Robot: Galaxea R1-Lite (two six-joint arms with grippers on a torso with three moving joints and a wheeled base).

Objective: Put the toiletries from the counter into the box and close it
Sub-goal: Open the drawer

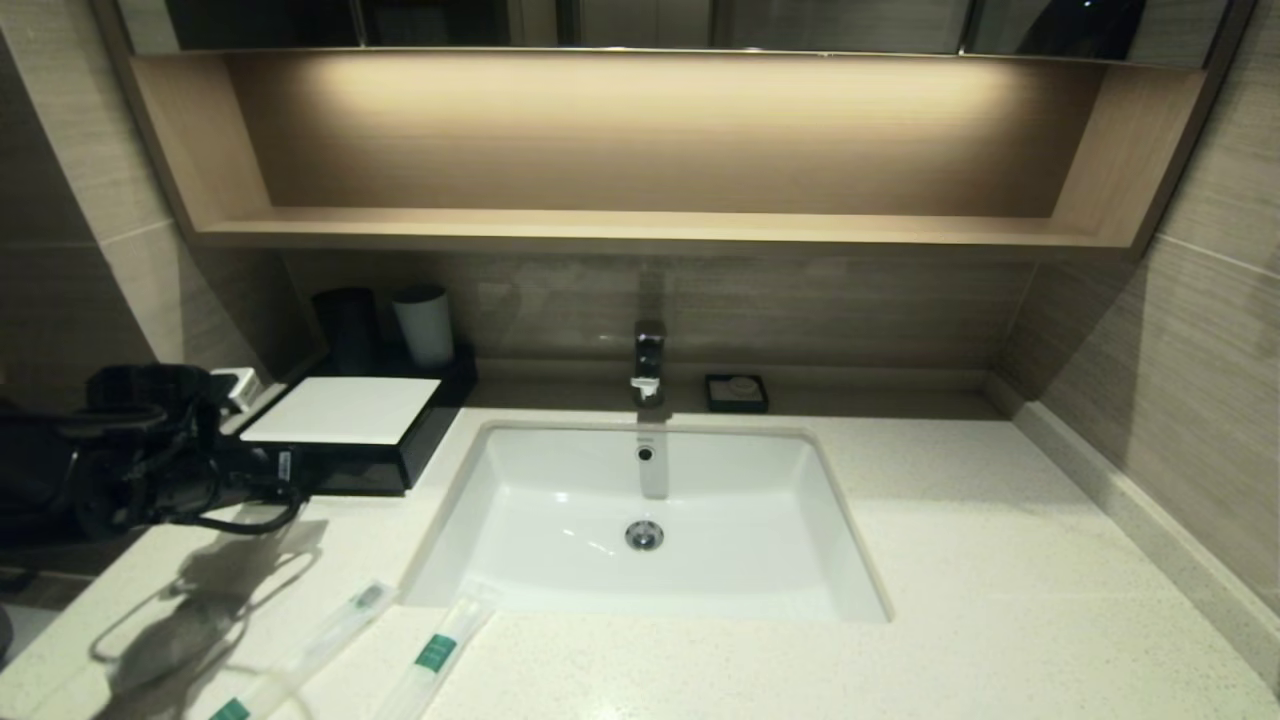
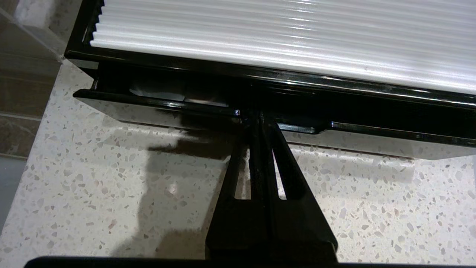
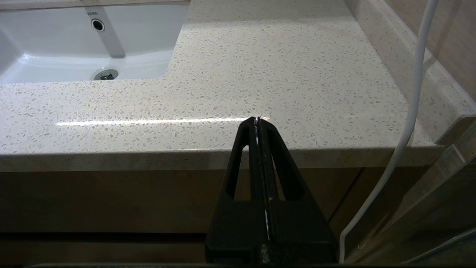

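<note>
The black box (image 1: 400, 455) with a white top panel (image 1: 345, 410) stands at the counter's (image 1: 950, 560) back left. Its front drawer (image 2: 148, 106) stands slightly pulled out, and something whitish (image 2: 158, 93) shows in the gap. My left gripper (image 2: 253, 116) is shut, its tips against the drawer's front edge at the notch; it also shows in the head view (image 1: 288, 466). Two long clear toothbrush packets with green bands (image 1: 335, 625) (image 1: 440, 645) lie on the counter's front left, apart from both grippers. My right gripper (image 3: 257, 121) is shut and empty, low by the counter's front edge on the right.
A white sink (image 1: 560, 500) with a faucet (image 1: 648, 362) is set in the middle. A black tumbler (image 1: 347, 325) and a white-grey cup (image 1: 425, 325) stand behind the box. A small black soap dish (image 1: 736, 392) sits at the back. A white cable (image 3: 409, 123) hangs beside my right gripper.
</note>
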